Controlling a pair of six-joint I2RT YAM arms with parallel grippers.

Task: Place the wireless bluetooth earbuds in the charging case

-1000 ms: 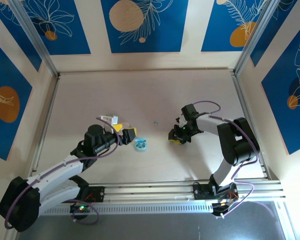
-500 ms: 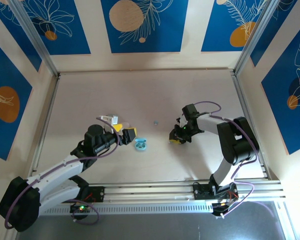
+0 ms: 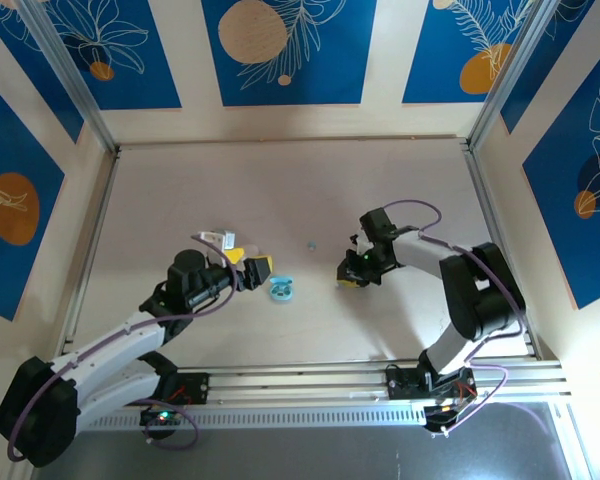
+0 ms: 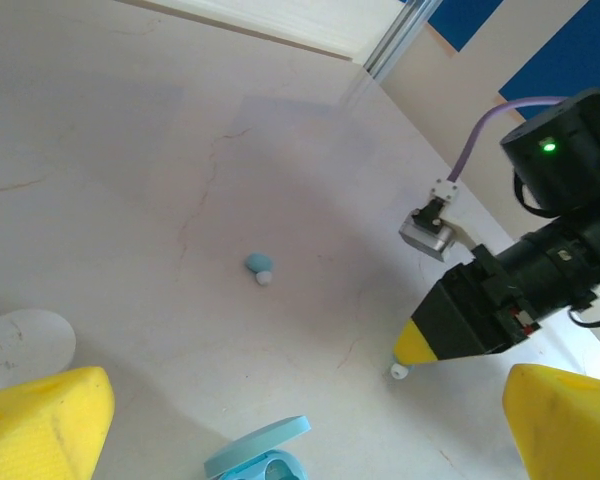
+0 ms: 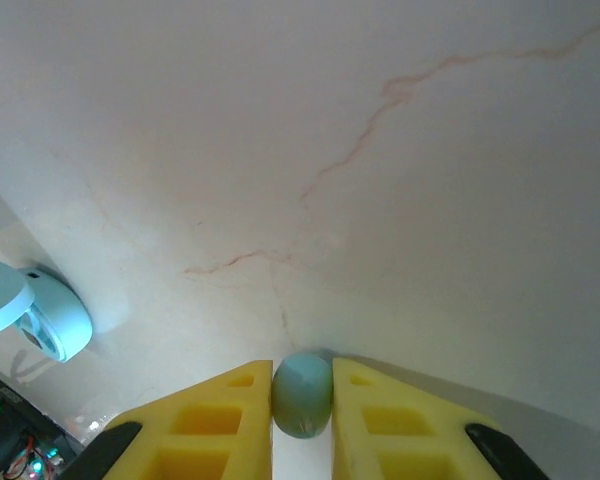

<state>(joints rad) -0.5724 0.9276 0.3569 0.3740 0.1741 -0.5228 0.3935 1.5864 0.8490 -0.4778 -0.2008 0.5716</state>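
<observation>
Right gripper (image 5: 302, 368), jaws pinching blue earbud (image 5: 302, 395)

A pale, faintly veined surface (image 3: 280, 190) sits between cream walls hung with blue panels (image 3: 330, 60) bearing white leaf drawings and orange discs. Aluminium posts (image 3: 75, 85) stand at the back corners, and a slotted rail (image 3: 310, 385) lines the near edge.

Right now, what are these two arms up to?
The right pincer is pinching a tiny pale blue bud low over the table. The left pincer hangs wide open beside the open blue case. Another blue bud lies loose on the table, not yet in a case.
</observation>
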